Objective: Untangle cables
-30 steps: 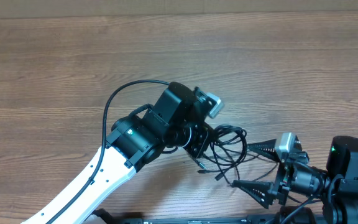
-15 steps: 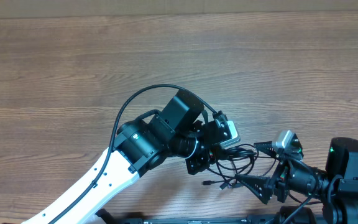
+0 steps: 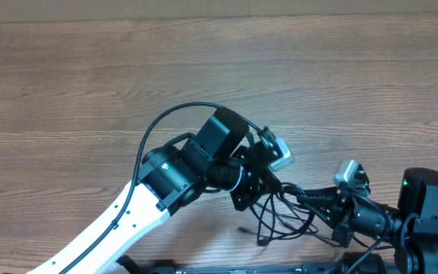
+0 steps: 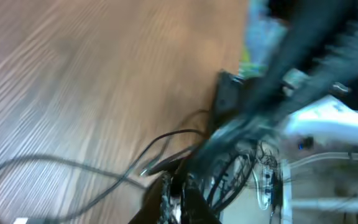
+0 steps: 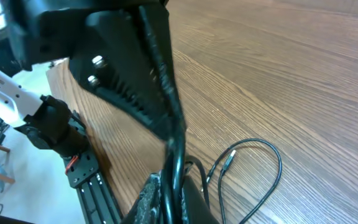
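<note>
Cables [image 3: 280, 207] clamped in left tool [image 3: 268, 186], right tool [image 3: 304, 197], wooden table [image 3: 90, 76]

no readable text, labels or numbers in any view.

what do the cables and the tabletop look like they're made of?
Cables: thin black cords, likely a rubber or PVC jacket with a matte to faintly glossy finish; they bend in loose loops. One plug end looks silver-grey, probably metal. Tabletop: light brown with straight grain and a smooth surface; wood or wood-look laminate, can't tell which.
</note>
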Tool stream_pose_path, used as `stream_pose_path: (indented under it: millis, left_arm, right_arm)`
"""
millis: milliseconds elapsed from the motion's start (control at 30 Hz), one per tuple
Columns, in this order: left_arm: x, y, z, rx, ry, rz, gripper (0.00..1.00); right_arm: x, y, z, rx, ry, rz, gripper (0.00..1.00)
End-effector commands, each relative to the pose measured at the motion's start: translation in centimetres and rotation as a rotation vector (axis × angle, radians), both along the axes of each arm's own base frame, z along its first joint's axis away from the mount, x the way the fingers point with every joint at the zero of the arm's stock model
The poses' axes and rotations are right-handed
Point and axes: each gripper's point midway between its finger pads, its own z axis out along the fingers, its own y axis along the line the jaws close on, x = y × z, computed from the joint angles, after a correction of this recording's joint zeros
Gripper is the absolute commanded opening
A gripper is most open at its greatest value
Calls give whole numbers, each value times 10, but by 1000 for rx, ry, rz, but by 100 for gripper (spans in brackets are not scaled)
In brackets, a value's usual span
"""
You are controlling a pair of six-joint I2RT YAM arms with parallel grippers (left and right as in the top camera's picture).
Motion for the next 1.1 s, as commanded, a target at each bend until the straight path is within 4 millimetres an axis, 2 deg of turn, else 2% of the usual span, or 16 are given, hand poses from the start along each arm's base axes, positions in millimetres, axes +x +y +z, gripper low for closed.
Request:
stream_pose_path:
  millis: [0, 100, 200, 233, 267, 333, 433, 500, 567, 633, 700, 733, 767, 800, 933, 1067]
  left_arm:
    - [51, 28, -11, 110, 46, 357, 4]
    - [61, 38, -16, 138, 83, 457, 4]
    - [54, 34, -14, 117, 108, 420, 4]
    - [49, 30, -12, 103, 115, 382, 14]
    - [42, 26, -9, 84, 132, 338, 55]
    - [35, 23, -7, 66, 170, 315, 64]
    - [29, 20, -4, 43, 289, 359, 67]
    - [22, 16, 1, 21, 353, 347, 74]
    - [17, 12, 5, 0, 380, 320, 74]
    - [16, 9, 9, -19, 394, 309, 72]
    - [17, 7, 12, -35, 405, 311, 72]
    - [18, 4, 16, -55, 407, 307, 61]
    - [18, 2, 19, -68, 423, 319, 42]
    - [19, -1, 21, -76, 434, 329, 40]
    - [18, -13, 31, -120, 411, 315, 48]
    - [25, -15, 24, -92, 428, 434, 40]
  right_arm:
    - [-3, 2, 5, 10, -21, 15, 4]
    - [-3, 2, 5, 10, -22, 15, 4]
    - [-3, 2, 6, 10, -26, 15, 4]
    - [-2, 2, 6, 11, -27, 13, 4]
    - [0, 2, 8, 18, -25, 5, 4]
    - [9, 1, 15, 65, 12, -48, 4]
    - [26, -5, 25, 136, 95, -175, 4]
    - [33, -8, 28, 162, 127, -228, 4]
    - [39, -13, 27, 172, 155, -290, 4]
    - [54, -29, 21, 181, 221, -453, 4]
    - [56, -30, 23, 197, 233, -470, 4]
    - [56, -28, 25, 207, 228, -459, 4]
    - [55, -25, 30, 222, 216, -431, 4]
    - [53, -20, 35, 240, 206, -398, 4]
    - [47, -12, 44, 272, 195, -329, 4]
    - [47, -8, 54, 326, 213, -308, 4]
